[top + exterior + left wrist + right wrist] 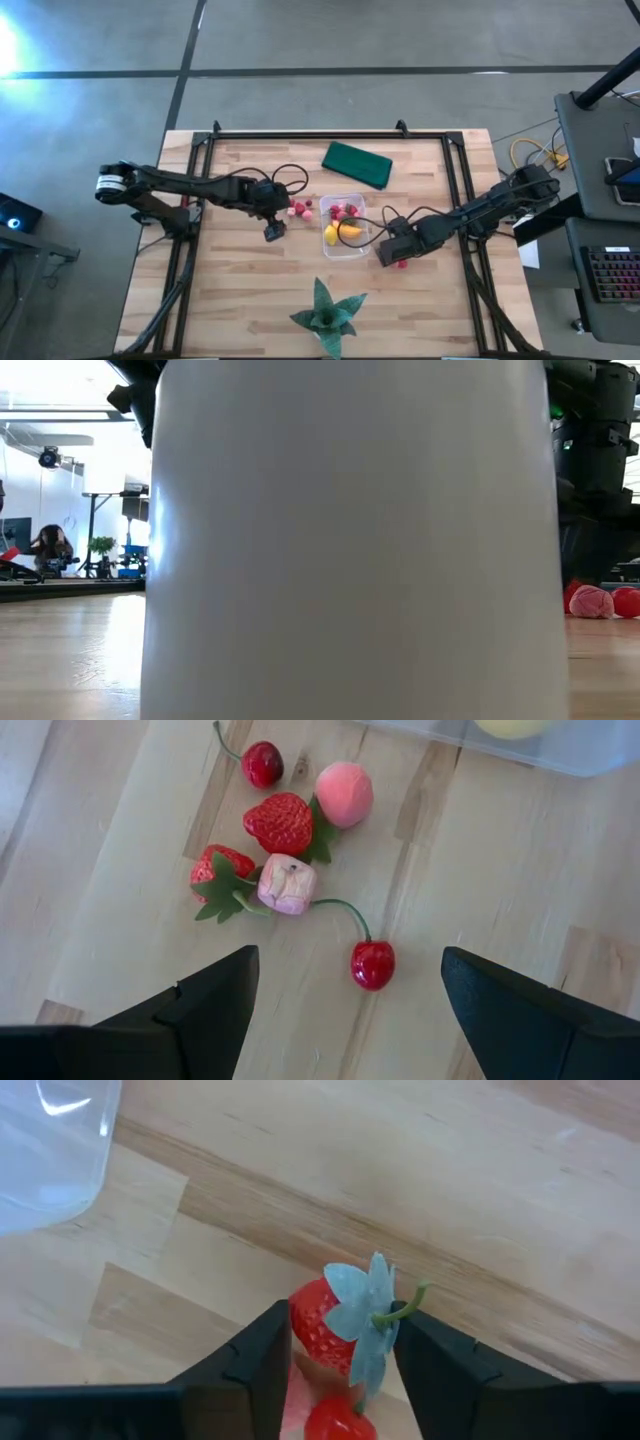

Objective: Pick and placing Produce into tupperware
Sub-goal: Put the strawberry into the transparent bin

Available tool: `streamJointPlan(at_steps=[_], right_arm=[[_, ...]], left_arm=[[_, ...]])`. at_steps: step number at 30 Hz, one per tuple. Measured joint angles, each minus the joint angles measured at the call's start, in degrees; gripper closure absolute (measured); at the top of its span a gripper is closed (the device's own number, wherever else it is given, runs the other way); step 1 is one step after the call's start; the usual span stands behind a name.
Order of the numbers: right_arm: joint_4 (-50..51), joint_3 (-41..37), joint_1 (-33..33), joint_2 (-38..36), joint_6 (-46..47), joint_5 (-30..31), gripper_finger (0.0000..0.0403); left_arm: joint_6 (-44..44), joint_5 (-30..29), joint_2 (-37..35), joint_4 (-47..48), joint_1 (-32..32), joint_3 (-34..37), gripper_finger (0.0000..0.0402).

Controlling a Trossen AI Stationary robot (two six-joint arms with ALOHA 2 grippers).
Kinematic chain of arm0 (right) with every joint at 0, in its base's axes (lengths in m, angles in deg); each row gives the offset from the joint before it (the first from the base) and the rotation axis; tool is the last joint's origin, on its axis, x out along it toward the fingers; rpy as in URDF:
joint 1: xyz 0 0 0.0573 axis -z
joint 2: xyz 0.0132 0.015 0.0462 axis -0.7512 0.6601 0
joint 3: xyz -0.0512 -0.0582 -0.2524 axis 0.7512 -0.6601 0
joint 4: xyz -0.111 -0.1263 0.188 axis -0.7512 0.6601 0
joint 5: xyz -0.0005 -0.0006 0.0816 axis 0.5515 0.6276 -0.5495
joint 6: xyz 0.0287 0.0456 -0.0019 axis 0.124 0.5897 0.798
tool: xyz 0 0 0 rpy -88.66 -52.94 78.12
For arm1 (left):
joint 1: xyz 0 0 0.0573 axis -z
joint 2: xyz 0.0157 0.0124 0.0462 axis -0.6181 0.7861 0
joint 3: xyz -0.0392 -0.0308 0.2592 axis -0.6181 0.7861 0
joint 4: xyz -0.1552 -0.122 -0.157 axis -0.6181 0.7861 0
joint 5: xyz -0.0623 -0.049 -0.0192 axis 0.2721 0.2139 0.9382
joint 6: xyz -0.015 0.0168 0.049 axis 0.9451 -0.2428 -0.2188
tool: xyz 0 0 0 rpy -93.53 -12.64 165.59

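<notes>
The clear tupperware (326, 249) stands mid-table and holds a yellow banana (345, 231) and red pieces (343, 211). To its left, a cluster of strawberries (279, 822), a peach (344, 793), a pink piece (287, 885) and cherries (372, 964) lies on the wood. My left gripper (275, 231) hovers open over them, touching none. My right gripper (396, 256) is just right of the tub, whose corner (50, 1150) shows in its wrist view. It is closing on a strawberry (322, 1328). A red cherry (340, 1421) sits farther back between its fingers. My right gripper has one finger at the strawberry's red body (308, 1330) and the other at its leaf cap. The pale leaf cap (360, 1315) and stem point sideways, to the right finger. The fingers slant down at the table. Whether the fruit is clear of the wood, I cannot tell.
A flat dark green rectangle (357, 163) lies toward the far edge. A green star-shaped plant (325, 312) stands near the near edge, and its white pot (350, 540) fills the low view. Red pieces (592, 601) show beside the pot. Black frame rails (455, 170) run along the table's sides.
</notes>
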Motion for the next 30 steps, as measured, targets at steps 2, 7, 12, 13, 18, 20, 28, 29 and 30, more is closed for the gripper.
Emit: streamJointPlan(at_steps=[2, 7, 12, 13, 18, 20, 28, 29, 30], right_arm=[[0.83, 0.02, 0.00, -0.05, -0.18, 0.34, 0.0251], [1.37, 0.07, 0.00, -0.26, -1.08, 0.61, 0.0258], [3.47, 0.92, 0.00, -2.55, -1.66, 2.24, 0.0260], [4.08, 1.47, 0.02, -3.42, -1.70, 3.09, 0.0260], [9.25, 4.87, 1.10, -7.72, -3.63, 8.91, 0.0260], [9.81, 6.17, 2.94, -8.96, -6.74, 10.25, 0.0260], [-0.49, 11.51, 16.45, -6.63, -28.48, 7.03, 0.0260], [-2.72, 12.47, 17.96, -5.74, -30.79, 5.61, 0.0260], [-4.83, 13.63, 19.24, -4.77, -32.99, 4.29, 0.0260]], left_arm=[[0.00, 0.00, 0.00, 0.00, 0.00, 0.00, 0.0102], [0.05, 0.00, 0.00, 0.00, 0.00, 0.00, 0.0102], [0.11, 0.02, 0.00, -0.02, 0.00, 0.00, 0.0102], [0.11, 0.03, 0.00, -0.03, 0.00, 0.00, 0.0102], [0.13, 0.17, 0.00, -0.07, 0.00, 0.00, 0.0102], [0.13, 0.17, 0.00, -0.08, 0.01, 0.02, 0.0102], [1.18, -0.23, 0.00, 0.00, 0.00, 0.44, 0.0102], [2.13, -0.22, 0.02, 0.04, 0.00, 0.74, 0.0102], [3.21, -0.21, 0.02, 0.06, 0.02, 1.12, 0.0102]])
